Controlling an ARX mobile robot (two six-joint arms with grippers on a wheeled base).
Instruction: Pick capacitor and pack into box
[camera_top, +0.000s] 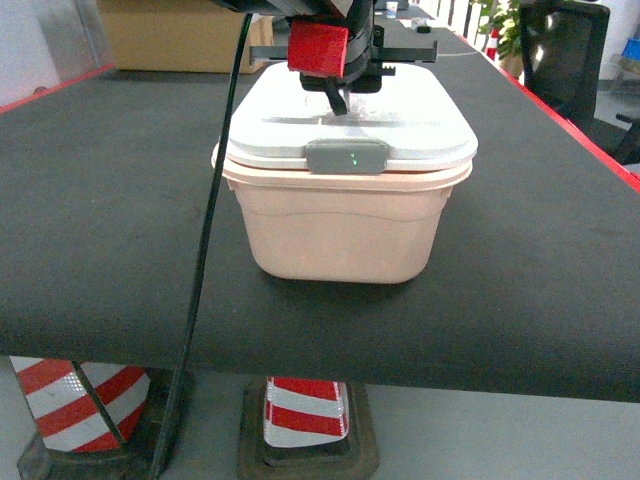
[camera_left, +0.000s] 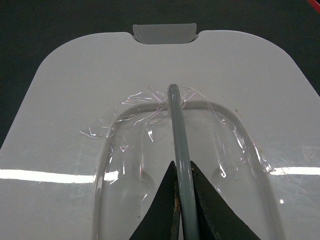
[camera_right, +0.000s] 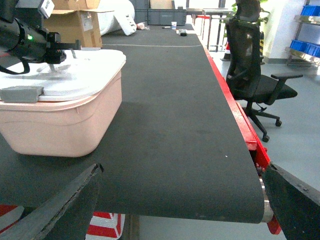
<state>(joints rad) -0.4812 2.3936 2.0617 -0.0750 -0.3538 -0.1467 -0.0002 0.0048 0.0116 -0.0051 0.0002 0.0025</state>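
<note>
The box (camera_top: 340, 230) is a pale pink tub standing mid-table, with its white lid (camera_top: 350, 120) on and the grey latch (camera_top: 346, 157) facing me. My left gripper (camera_top: 335, 97) reaches down over the lid from the front. In the left wrist view it (camera_left: 181, 167) is shut on the thin grey capacitor (camera_left: 176, 120), which is raised above the lid (camera_left: 75, 100). My right gripper (camera_right: 182, 169) is open with nothing between its fingers, low at the table's front right edge, to the right of the box (camera_right: 60, 125). The capacitor is in view.
A black cable (camera_top: 210, 230) hangs across the table left of the box. A brown carton (camera_top: 170, 35) stands at the back left. The table's red edge (camera_top: 570, 120) runs along the right, with a black office chair (camera_right: 255, 75) beyond it. Striped cones (camera_top: 305, 410) stand under the table.
</note>
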